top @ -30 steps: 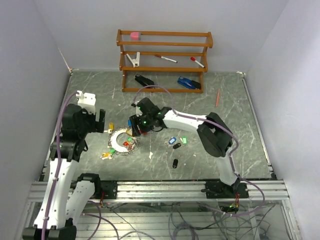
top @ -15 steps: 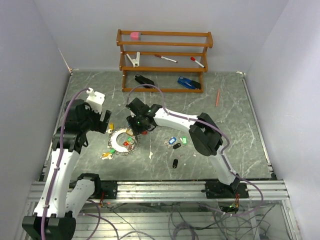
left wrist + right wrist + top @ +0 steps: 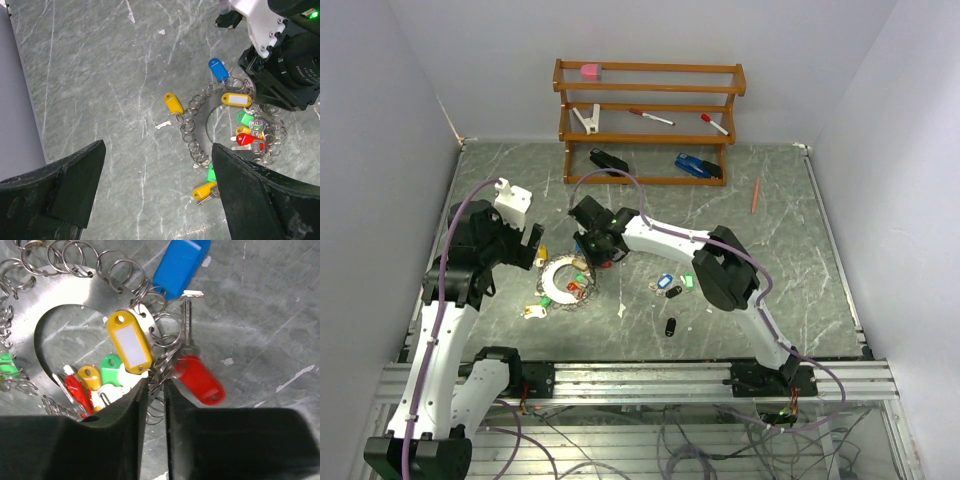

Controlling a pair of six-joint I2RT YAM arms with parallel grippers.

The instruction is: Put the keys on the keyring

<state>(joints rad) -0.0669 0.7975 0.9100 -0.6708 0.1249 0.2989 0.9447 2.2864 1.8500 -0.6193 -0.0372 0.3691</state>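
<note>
The keyring (image 3: pixel 560 281) lies on the table left of centre. It is a silvery loop edged with small split rings and red, yellow, blue and green tagged keys. My right gripper (image 3: pixel 590 247) is at its far right edge. In the right wrist view, this gripper (image 3: pixel 156 385) is shut on a bunch of the keyring's small rings (image 3: pixel 162 365), between a yellow tag (image 3: pixel 129 341) and a red tag (image 3: pixel 199 379). My left gripper (image 3: pixel 157 195) is open and empty above the keyring's left side (image 3: pixel 192 127). Loose blue (image 3: pixel 665 282), green (image 3: pixel 687 281) and black (image 3: pixel 670 326) keys lie to the right.
A wooden rack (image 3: pixel 648 120) stands at the back with red-capped pens, a pink block and clips. A dark stapler (image 3: pixel 608 160) and a blue one (image 3: pixel 697 166) lie below it. An orange pencil (image 3: pixel 756 195) lies at the back right. Grey walls enclose the table.
My right gripper has closed at the keyring's edge. My left gripper has swung right, closer to the keyring.
</note>
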